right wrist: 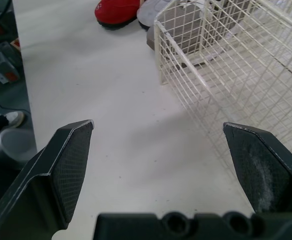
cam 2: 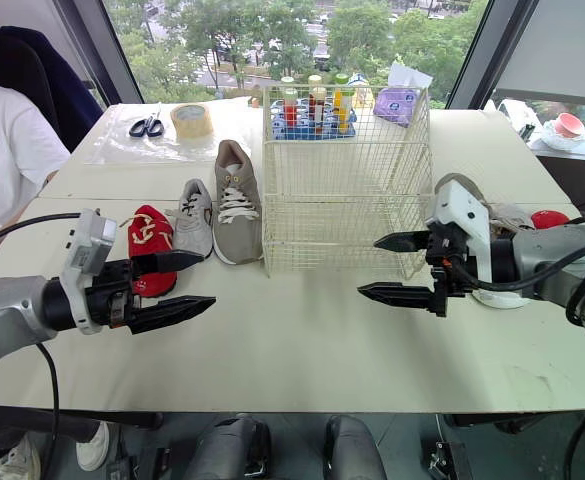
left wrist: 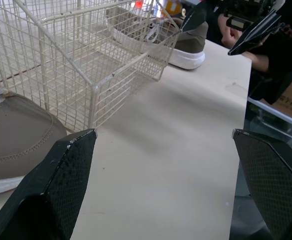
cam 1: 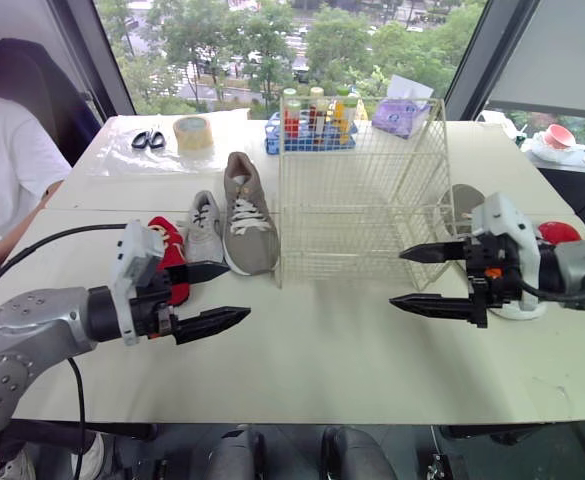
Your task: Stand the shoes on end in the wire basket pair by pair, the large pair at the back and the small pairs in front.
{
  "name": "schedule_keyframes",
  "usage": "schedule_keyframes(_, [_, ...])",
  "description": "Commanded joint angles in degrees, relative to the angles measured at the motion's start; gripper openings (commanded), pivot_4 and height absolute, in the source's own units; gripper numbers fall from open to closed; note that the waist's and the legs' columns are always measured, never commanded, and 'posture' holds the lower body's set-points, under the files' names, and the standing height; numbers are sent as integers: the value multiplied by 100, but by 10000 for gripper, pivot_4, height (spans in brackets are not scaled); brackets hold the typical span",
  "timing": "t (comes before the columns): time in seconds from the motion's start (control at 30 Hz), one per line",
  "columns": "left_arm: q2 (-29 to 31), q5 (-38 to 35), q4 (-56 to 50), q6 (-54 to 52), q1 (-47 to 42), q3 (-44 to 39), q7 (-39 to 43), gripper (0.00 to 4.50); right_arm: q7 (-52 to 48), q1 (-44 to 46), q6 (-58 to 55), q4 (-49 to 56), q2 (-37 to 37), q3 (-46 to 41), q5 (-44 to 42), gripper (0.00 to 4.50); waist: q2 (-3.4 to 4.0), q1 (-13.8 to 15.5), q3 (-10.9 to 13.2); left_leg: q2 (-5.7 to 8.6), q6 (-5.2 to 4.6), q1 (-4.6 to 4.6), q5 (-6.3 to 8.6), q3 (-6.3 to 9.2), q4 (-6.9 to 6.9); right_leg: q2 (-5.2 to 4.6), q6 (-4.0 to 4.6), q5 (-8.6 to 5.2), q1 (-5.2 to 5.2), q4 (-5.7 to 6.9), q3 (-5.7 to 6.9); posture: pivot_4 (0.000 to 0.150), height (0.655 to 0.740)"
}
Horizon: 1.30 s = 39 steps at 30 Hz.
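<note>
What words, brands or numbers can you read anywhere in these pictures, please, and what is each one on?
"40": the end of a dark print on the person's white T-shirt, cut off by the picture's edge; the rest cannot be read.
Labels on the bottles in the blue crate: too small to read.
Print on the cardboard box: too blurred to read.
On the shoes and the tape roll: no text that I can make out.
</note>
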State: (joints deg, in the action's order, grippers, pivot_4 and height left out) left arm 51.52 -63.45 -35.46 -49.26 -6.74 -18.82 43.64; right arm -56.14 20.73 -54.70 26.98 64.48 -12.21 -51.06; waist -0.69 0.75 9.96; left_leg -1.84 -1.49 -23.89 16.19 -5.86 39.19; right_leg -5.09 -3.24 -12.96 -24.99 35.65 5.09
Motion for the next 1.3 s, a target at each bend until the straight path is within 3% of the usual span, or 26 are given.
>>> schedule_keyframes(0.03, [49, -141, -145, 47, -23, -106, 15, 44818, 5, 147, 5, 137, 102, -251, -86, 45000, 0, 0, 0, 0, 0, 0, 0, 0, 0, 0, 0, 0, 0, 0, 0, 1500, 7400])
schedule_keyframes(0.3, [27, -457, -77, 3, -192, -111, -145, 44818, 77, 117, -14, 176, 88, -258, -110, 45000, 0, 0, 0, 0, 1, 2, -1, 0, 0, 0, 0, 0, 0, 3, -2, 1500, 7400])
schedule_keyframes(0.87, [-37, -322, 54, 45, -498, 255, -176, 44818, 521, 50, -46, 250, -10, -453, -129, 45000, 0, 2, 0, 0, 4, 17, -2, -3, 0, 1, 0, 0, 8, 13, -5, 1500, 7400])
schedule_keyframes(1.03, [-223, -259, 361, 123, -1135, 637, 49, 44818, 1220, 65, 34, -10, -47, -676, 365, 45000, -1, 20, 0, 2, 5, 21, -3, -4, 0, 1, 1, -1, 12, 16, -7, 1500, 7400])
schedule_keyframes(1.3, [-778, 363, 947, 422, -2138, 1509, 862, 44818, 2412, 112, -106, -1329, 59, -1645, 1384, 45000, -2, -5, -1, 4, 4, 28, -4, -16, 4, 6, -17, 6, 17, 18, -15, 1500, 7400])
